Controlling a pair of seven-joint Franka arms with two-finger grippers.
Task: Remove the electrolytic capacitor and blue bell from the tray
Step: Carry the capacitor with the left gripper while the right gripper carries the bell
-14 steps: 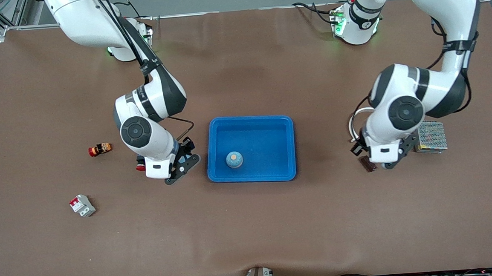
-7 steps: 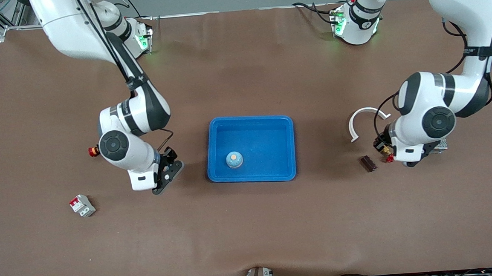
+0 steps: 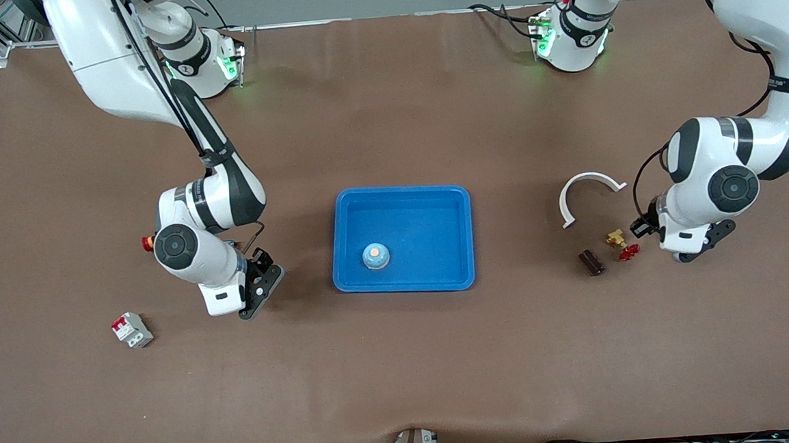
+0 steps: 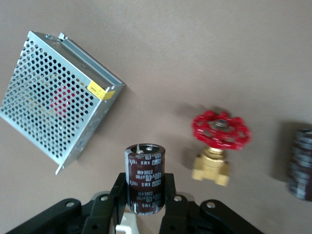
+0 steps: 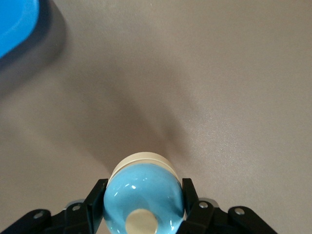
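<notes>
Bright, even overhead light across the matte brown table (image 3: 403,358), soft short shadows beside the shallow bright-blue plastic tray (image 3: 405,286), faint sheen along the table's near edge, right wrist view's blue tray corner (image 5: 17,22) blurred, dark cylinder (image 4: 302,163) at left wrist view's edge out of focus

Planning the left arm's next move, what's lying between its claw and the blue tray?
In the front view, a brass valve with a red handwheel and a dark cylindrical part lie between the left claw and the tray.
</notes>
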